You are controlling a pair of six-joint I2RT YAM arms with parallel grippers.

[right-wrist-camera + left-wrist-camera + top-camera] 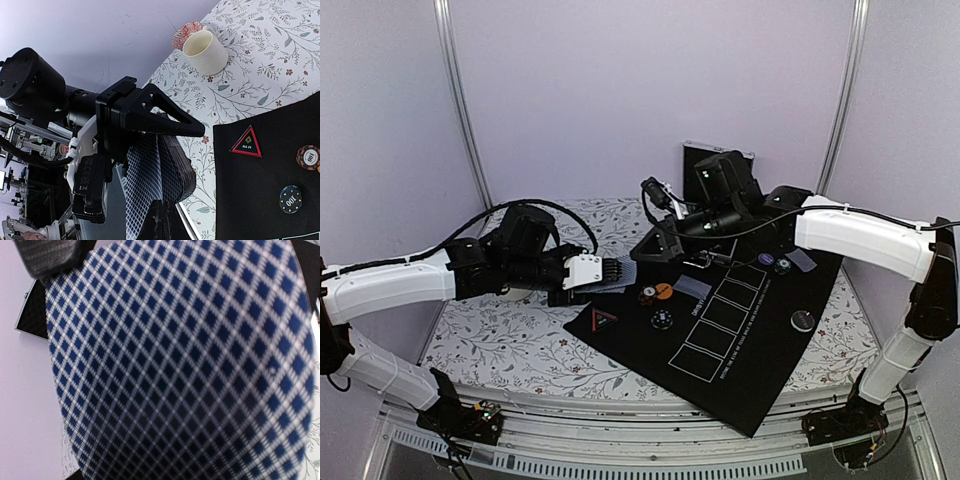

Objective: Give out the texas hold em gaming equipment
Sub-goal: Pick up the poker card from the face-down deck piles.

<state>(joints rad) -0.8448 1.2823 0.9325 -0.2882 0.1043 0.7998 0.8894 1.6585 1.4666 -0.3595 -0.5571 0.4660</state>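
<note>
**A:** What containers did we have, and what was in them?

**B:** We had a cream cup (205, 50) on the flowered worktop (500, 345), toward its left side. Only its cream inner wall showed. A red-patterned cup or bowl sat just behind it. A black case (718, 155) stood at the back edge, and we could not tell what it held.

**A:** What else lay around, and what was in the way?

**B:** A black mat (760, 360) lay askew over the right half of the worktop. Near its left corner we saw a red-edged triangle marker (246, 142). Further in lay a brown chip (307, 157) beside an orange disc (662, 291), and a dark blue chip (290, 198). A face-down card (695, 288) lay just right of those. A black disc (804, 320) sat toward the mat's right edge. The right arm reached across the back of the mat and hid part of it.

**A:** And the grippers?

**B:** The left gripper (603, 272) was clamped on the deck of cards (190, 370), held above the mat's left edge. The right gripper (197, 131) had its fingers together right over that deck. We could not tell whether a card was pinched between them.
</note>
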